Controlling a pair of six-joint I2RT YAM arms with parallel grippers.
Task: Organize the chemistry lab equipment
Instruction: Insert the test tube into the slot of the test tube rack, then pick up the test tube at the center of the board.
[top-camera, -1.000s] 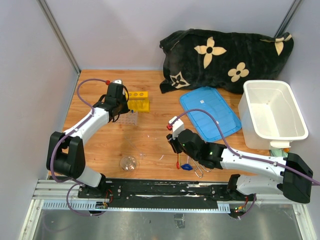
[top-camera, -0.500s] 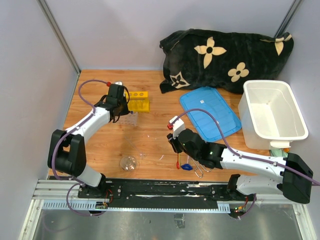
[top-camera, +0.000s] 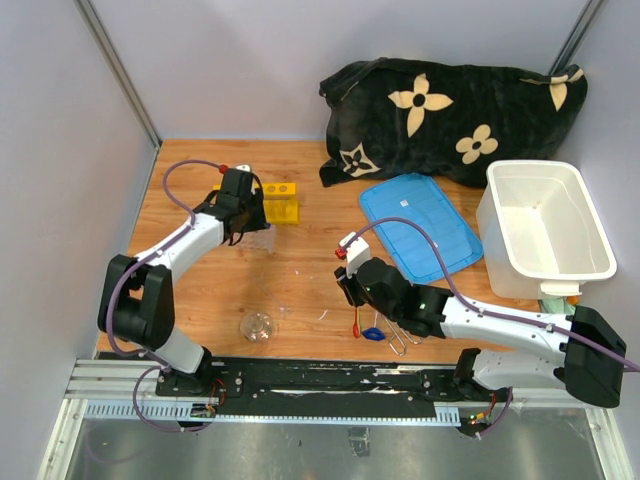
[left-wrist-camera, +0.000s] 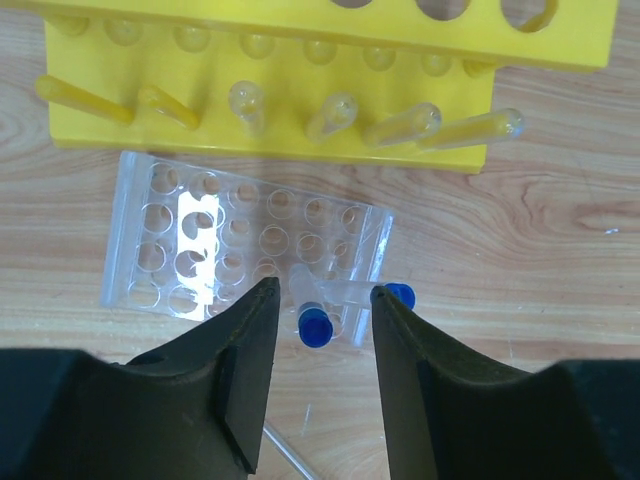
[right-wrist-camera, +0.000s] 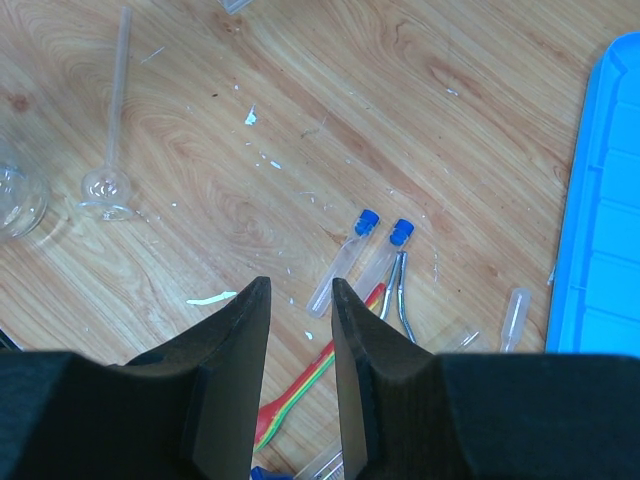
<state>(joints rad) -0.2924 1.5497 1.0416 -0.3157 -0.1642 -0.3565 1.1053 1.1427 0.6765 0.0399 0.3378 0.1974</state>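
The yellow tube rack (top-camera: 276, 203) stands at the back left; in the left wrist view (left-wrist-camera: 270, 95) it fills the top. A clear holed tray (left-wrist-camera: 190, 235) lies in front of it, with one blue-capped test tube standing in its right end and another lying across it. My left gripper (left-wrist-camera: 322, 292) is open and empty just above those tubes. My right gripper (right-wrist-camera: 298, 287) is open with a narrow gap and empty, above two more blue-capped tubes (right-wrist-camera: 345, 262), metal tongs (right-wrist-camera: 402, 292) and the red-handled spatula (right-wrist-camera: 300, 385). A round flask (top-camera: 258, 326) sits near the front.
A long-necked flask (right-wrist-camera: 108, 150) lies left of the right gripper. The blue lid (top-camera: 420, 226) lies flat right of centre, the white tub (top-camera: 548, 232) at the right edge, the flowered black cloth (top-camera: 450, 110) at the back. A thin glass rod (left-wrist-camera: 285, 455) lies below the left jaws.
My left gripper has opened at the front of the yellow rack. The right arm has not moved.
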